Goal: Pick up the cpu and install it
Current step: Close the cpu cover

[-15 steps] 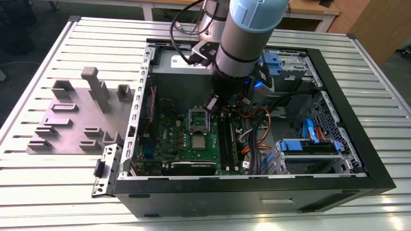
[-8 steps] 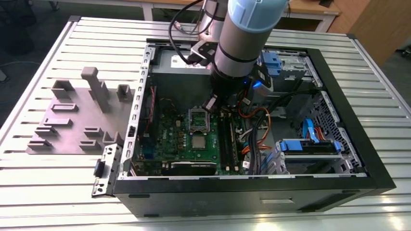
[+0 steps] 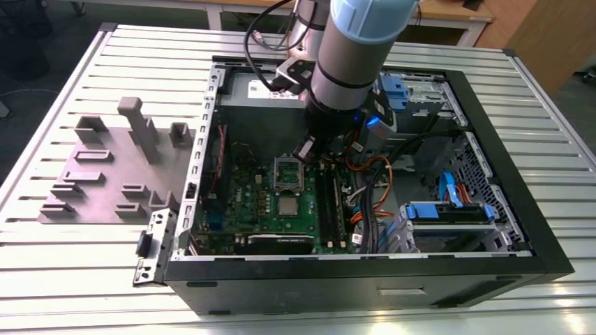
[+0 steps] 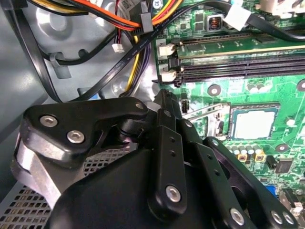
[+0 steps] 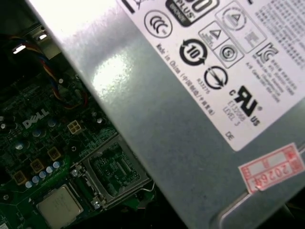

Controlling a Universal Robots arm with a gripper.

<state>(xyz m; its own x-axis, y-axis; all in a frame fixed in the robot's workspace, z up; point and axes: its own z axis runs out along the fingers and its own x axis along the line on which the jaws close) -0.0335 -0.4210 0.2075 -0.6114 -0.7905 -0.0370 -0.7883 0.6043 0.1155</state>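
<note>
cpu already in the socket

i hover inside the open case (image 3: 484,139), above the motherboard (image 3: 251,202). my gripper (image 3: 306,149) sits just over the far end of the socket (image 3: 287,172). i am clenched shut, and i see nothing carried.

as i judge it, the task is past its start. the cpu (image 3: 287,206) lies flat in the socket, just near of the open frame in the exterior view, with the frame between it and me. i am not touching it. in the first wrist view the socket (image 5: 114,174) has its frame raised and the cpu sitting in place. the cpu is already seated, and the frame is still open.

the cpu (image 5: 58,206) is a small flat square with a dull silvery-grey metal top and a thin pale rim. in the second wrist view the cpu (image 4: 254,124) rests level, its edges square to the board, with small components just beside it. the power supply (image 5: 200,95) stands close by at the far side. a grey fixture plate (image 3: 112,174) lies on the table (image 3: 75,279), left of the case.
</note>
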